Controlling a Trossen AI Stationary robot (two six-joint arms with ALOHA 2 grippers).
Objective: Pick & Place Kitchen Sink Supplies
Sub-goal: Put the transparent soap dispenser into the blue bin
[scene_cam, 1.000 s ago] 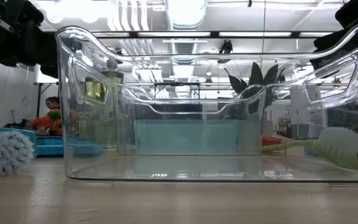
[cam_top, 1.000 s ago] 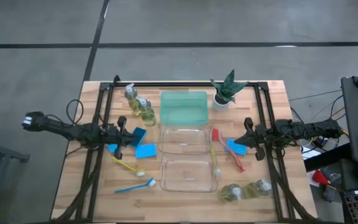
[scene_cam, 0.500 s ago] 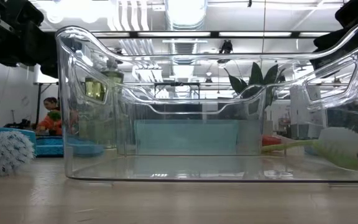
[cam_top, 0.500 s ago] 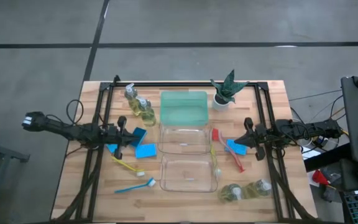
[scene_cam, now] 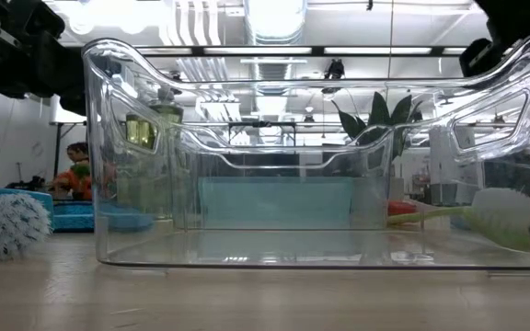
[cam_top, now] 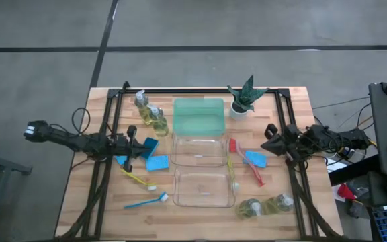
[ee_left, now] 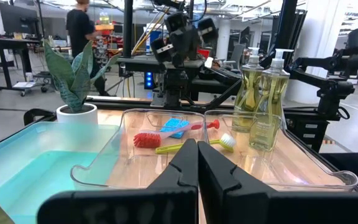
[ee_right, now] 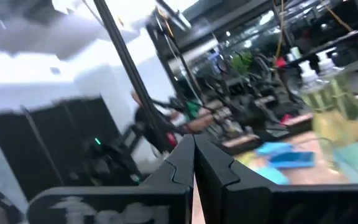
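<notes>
Two pump bottles (cam_top: 150, 114) stand at the table's far left and two more (cam_top: 267, 205) at the near right. Blue sponges (cam_top: 152, 156) lie at the left, and one (cam_top: 254, 159) at the right beside a red brush (cam_top: 245, 160). A yellow brush (cam_top: 137, 178) and a blue brush (cam_top: 146, 199) lie near left. My left gripper (cam_top: 137, 145) hangs shut over the left sponges, pointing level at the bins (ee_left: 196, 163). My right gripper (cam_top: 266, 144) is shut above the right sponge and tipped upward (ee_right: 193, 155). Neither holds anything.
Two clear bins (cam_top: 200, 151) (cam_top: 203, 188) fill the table's middle, with a green tray (cam_top: 198, 116) behind them and a potted plant (cam_top: 245, 99) at the far right. A yellow-green brush (cam_top: 231, 172) lies along the bins' right side. People move in the room beyond.
My right gripper has risen a little, tipped its fingers upward and rolled about its own line, staying shut. Nothing on the table has moved.
</notes>
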